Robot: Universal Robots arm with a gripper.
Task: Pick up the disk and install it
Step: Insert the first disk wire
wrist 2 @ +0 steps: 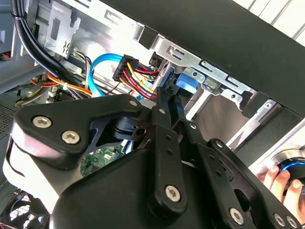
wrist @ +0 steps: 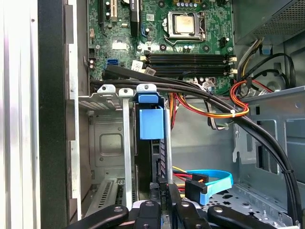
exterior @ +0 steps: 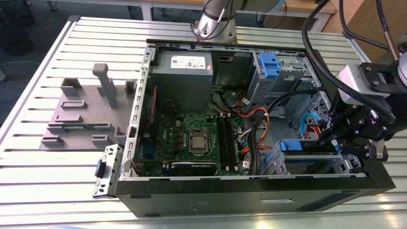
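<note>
The disk point(exterior: 299, 146) sits on edge in the drive cage at the exterior view's right end of the open computer case, its blue bracket point(wrist: 151, 122) facing the motherboard. In the first wrist view its dark edge point(wrist: 148, 162) runs down between two metal rails. My gripper point(exterior: 338, 143) reaches into the cage from the case's right wall. Its black fingers point(wrist: 162, 193) lie close together on the disk's rear end. In the second wrist view the gripper point(wrist 2: 167, 90) points at the blue bracket point(wrist 2: 187, 84).
Bundled power and blue data cables point(wrist: 209, 183) hang beside the cage. A grey power-supply box point(exterior: 184, 62) and a second blue bracket point(exterior: 270, 64) sit at the case's far end. A grey stand point(exterior: 83, 109) lies left of the case. A person's fingers point(wrist 2: 272, 177) show by the wrist.
</note>
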